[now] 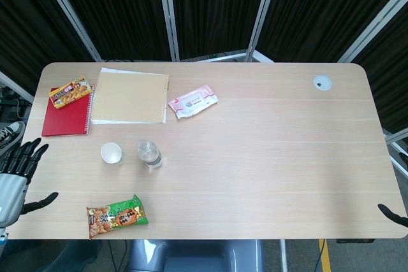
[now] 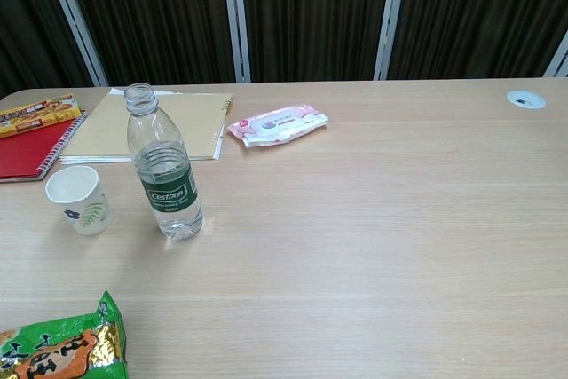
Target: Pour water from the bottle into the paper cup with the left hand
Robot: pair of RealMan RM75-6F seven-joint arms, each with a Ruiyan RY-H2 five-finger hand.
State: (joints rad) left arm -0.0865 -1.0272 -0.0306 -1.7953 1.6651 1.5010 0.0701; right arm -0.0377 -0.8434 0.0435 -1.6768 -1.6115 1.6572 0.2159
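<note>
An uncapped clear water bottle (image 1: 150, 153) (image 2: 165, 169) with a green label stands upright on the table. Just to its left stands a white paper cup (image 1: 111, 153) (image 2: 80, 199), upright and apart from the bottle. My left hand (image 1: 18, 176) shows only in the head view, at the table's left edge, fingers spread and holding nothing, well left of the cup. Only a dark fingertip of my right hand (image 1: 392, 213) pokes in at the table's lower right corner; its state does not show.
A green snack bag (image 1: 116, 215) (image 2: 55, 348) lies at the front edge below the cup. A red notebook (image 1: 66, 116), a tan notebook (image 1: 131, 97), a yellow snack box (image 1: 70, 91) and a pink wipes pack (image 1: 192, 102) lie behind. A cable grommet (image 1: 322, 82) sits far right.
</note>
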